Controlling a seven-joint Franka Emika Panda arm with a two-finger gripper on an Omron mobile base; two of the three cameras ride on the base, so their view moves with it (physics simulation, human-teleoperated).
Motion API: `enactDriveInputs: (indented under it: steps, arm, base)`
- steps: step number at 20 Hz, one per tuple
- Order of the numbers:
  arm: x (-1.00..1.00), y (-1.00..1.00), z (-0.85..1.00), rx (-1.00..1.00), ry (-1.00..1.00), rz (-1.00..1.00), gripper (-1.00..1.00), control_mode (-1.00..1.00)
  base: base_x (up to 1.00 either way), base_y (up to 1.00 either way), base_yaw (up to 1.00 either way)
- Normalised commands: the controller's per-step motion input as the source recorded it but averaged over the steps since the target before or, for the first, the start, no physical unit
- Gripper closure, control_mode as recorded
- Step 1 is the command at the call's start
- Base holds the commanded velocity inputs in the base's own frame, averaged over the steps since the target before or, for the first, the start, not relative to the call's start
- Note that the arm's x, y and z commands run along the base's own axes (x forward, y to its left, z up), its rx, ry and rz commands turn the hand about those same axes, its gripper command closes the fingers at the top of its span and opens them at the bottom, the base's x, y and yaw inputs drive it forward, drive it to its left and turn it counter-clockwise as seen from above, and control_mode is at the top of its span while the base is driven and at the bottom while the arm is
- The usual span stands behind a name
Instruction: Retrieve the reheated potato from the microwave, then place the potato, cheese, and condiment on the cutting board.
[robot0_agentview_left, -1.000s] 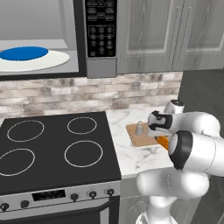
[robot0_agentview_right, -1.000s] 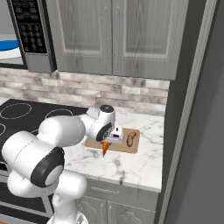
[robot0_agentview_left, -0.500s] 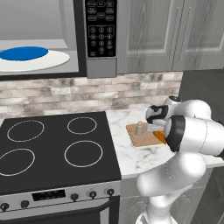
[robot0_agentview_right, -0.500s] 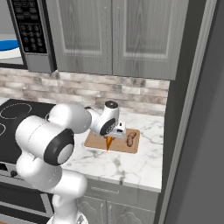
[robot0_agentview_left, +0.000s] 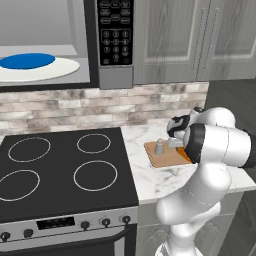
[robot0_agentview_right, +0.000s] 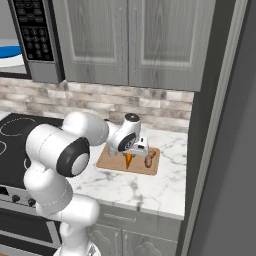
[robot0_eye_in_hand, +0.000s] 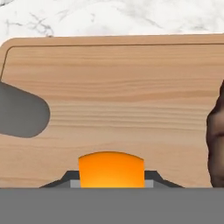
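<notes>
From the left base view, the flat light-brown wooden cutting board (robot0_agentview_left: 162, 155) lies on the white marbled desk (robot0_agentview_left: 150, 180) just right of the black stovetop (robot0_agentview_left: 65, 170), with the small grey cylindrical shaker (robot0_agentview_left: 159, 147) upright on its near-left part. The hand (robot0_agentview_left: 181, 145) hangs over the board's right side. Above, the dark grey microwave (robot0_agentview_left: 107, 45) stands open, a blue plate (robot0_agentview_left: 27, 61) on its white turntable.

From the right base view, the hand (robot0_agentview_right: 131, 154) points down at the board (robot0_agentview_right: 112, 161), the bright orange cheese wedge (robot0_agentview_right: 129, 160) pinched between its fingers, tip close to the wood. The lumpy brown potato (robot0_agentview_right: 149, 160) lies just beside it on the board.

In the hand view, the fingers are nearly closed on the orange block (robot0_eye_in_hand: 111, 169), smooth and flat-sided. Bare wood (robot0_eye_in_hand: 113, 87) lies ahead, the shaker (robot0_eye_in_hand: 19, 114) at one side and the potato (robot0_eye_in_hand: 217, 135) at the other. Lowering straight into that gap and releasing only once the wedge rests should avoid knocking either neighbour.
</notes>
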Motion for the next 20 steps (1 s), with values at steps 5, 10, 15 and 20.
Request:
enactDriveInputs:
  steps: [5, 10, 15, 20]
  arm:
    - [0.34, -0.01, -0.08, 0.00, -0.03, 0.00, 1.00, -1.00]
    - [0.18, 0.00, -0.14, 0.00, -0.05, 0.00, 1.00, -1.00]
    - [0.22, 0.00, -0.16, 0.00, -0.04, 0.00, 1.00, -1.00]
    - [0.23, 0.00, -0.15, 0.00, -0.01, 0.00, 1.00, -1.00]
  base:
    - [0.00, 0.00, 0.00]
    - [0.00, 0.00, 0.00]
    - [0.00, 0.00, 0.00]
    - [0.00, 0.00, 0.00]
